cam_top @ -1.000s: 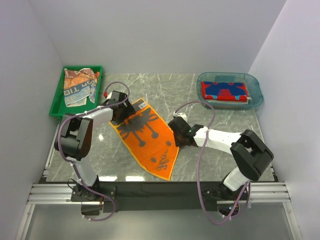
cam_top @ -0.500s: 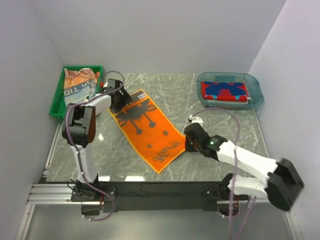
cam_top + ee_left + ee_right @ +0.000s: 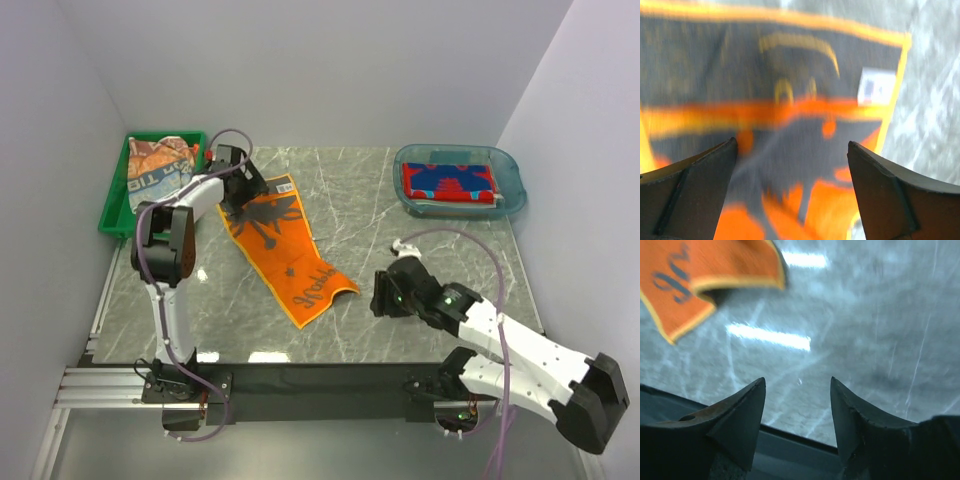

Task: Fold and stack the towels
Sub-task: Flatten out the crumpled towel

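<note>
The table (image 3: 420, 240) carries one orange towel (image 3: 288, 262) lying flat. Its far end sits directly beneath the widely spread jaws of the left gripper (image 3: 792, 150), and its near corner lies ahead and to the left of the right gripper (image 3: 797, 385), whose jaws stand apart on nothing. The cloth is judged light, limp and non-fragile, and it would sag if lifted mid-panel, so grasp the hemmed corners. The small white label (image 3: 877, 86), just ahead of the left gripper's right-hand jaw, marks one corner.
</note>
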`<state>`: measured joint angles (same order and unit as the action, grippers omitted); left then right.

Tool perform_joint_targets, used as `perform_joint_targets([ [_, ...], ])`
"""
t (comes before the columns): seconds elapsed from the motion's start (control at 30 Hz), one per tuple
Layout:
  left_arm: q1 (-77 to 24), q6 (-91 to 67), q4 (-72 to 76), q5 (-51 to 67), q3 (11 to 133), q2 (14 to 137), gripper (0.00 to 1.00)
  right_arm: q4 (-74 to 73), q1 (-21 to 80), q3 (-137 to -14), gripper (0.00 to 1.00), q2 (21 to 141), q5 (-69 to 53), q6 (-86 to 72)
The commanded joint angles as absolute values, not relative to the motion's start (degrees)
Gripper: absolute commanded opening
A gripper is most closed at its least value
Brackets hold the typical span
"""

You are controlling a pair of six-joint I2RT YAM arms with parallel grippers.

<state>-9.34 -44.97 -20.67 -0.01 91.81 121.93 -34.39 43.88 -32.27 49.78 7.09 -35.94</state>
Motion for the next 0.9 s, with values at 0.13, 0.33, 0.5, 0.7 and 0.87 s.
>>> perform_joint_targets([
  [0.13,-19.04,-44.47,-22.76,-4.91,74.14,96.72,0.91,-24.35,40.62,-48.75,0.49,66.16,7.48,-26.20],
  [0.33,-31.87,-46.05,-23.64,-4.48,58.66,86.32,0.79,-17.94,35.69,-52.21,0.42,78.03,3.17,-24.43],
  [0.5,-38.13,-46.76,-22.51,-3.43,49.94,84.99,0.72,-14.86,34.19,-50.80,0.42,81.82,1.15,-24.79],
  [0.7,-44.64,-46.58,-24.33,-6.93,47.20,89.64,0.65,-11.87,34.28,-48.87,0.42,84.20,-1.76,-25.05],
  [0.87,-50.26,-48.86,-32.15,-9.93,48.16,93.42,0.50,-11.43,34.19,-48.87,0.43,84.55,-2.19,-24.43],
])
